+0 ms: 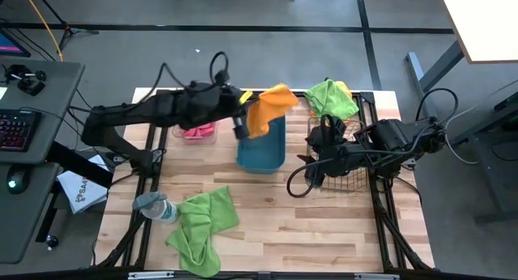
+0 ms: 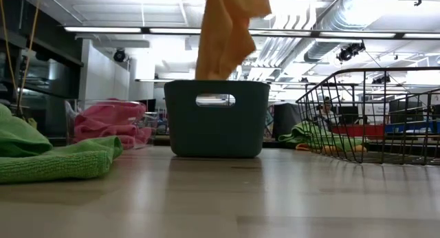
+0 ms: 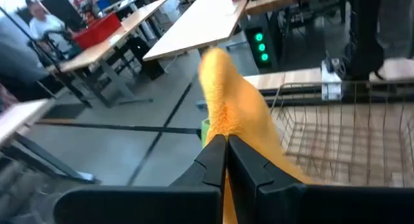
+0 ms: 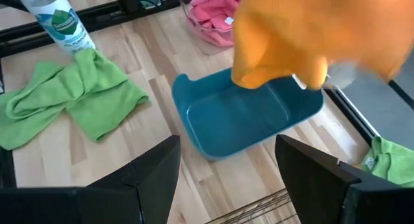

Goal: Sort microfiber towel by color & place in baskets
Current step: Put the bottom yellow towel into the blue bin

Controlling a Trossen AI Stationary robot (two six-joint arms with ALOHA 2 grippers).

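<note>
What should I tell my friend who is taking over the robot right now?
Left end effector: shut on the orange towel, holding it above the teal tub, which looks empty.
Right end effector: open, above the wire basket.
Done: pink towels sit in the clear box.
Left: drop the orange one; green towels lie on the table near the bottle, front left, and back right.

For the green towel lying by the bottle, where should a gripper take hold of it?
Probably the raised folds at the middle of the green towel, pinched from straight above: it lies flat and crumpled on the table, so ridges give the fingers cloth. Avoid the end touching the bottle.
</note>
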